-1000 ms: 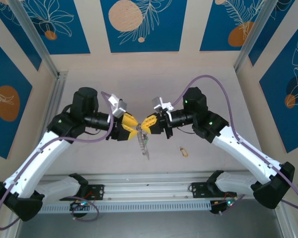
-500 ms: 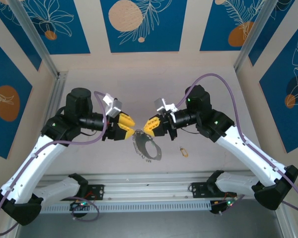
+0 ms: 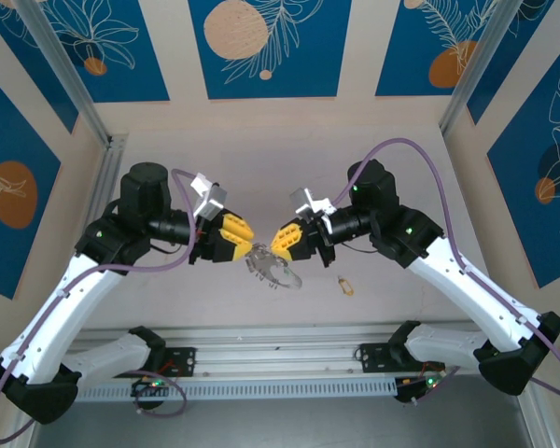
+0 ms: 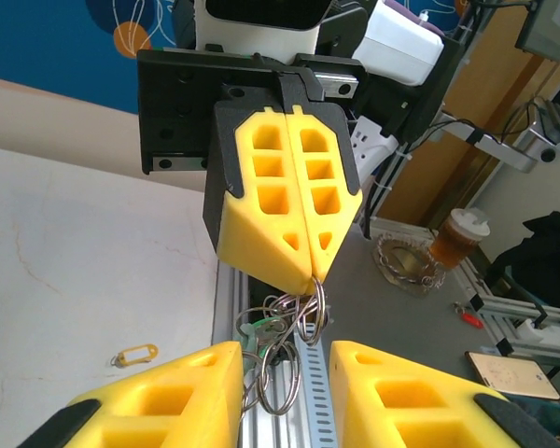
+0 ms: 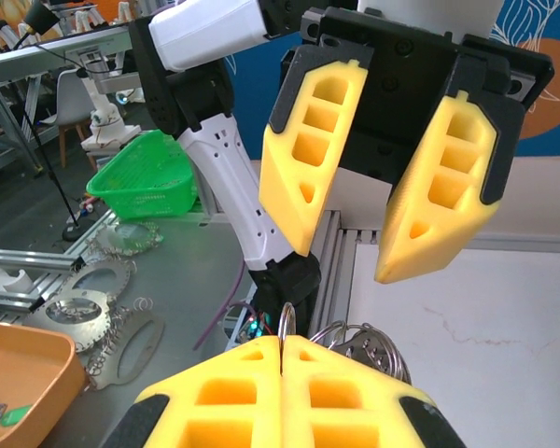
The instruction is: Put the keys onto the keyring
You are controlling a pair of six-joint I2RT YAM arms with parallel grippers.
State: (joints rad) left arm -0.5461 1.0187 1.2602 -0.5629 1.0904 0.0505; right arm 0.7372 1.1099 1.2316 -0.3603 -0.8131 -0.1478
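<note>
Near the middle of the overhead view, the keyring [image 3: 274,273] is held in the air. It is pinched at its top by the closed right gripper [image 3: 276,247], and the left gripper [image 3: 249,243] is set facing it from the left with its jaws apart. The key [image 3: 344,285] is seen lying on the table [image 3: 261,159], to the lower right of the ring and well apart from both grippers. Nothing is judged to be threaded yet: the key is left to be picked up and worked onto the ring.

At the centre of the left wrist view, the right gripper's fingers are seen pressed together on the ring. Its wire loops hang into the gap between the left gripper's own fingers; whether they are touched cannot be told. Toward the right, a lidded cup [image 4: 455,238] is seen, a brown drink visible inside.

At the left of the right wrist view, a green basket [image 5: 145,177] is seen, and its contents cannot be made out. An orange bin [image 5: 47,355] in the lower left corner is seen to hold a few small coloured pieces.
</note>
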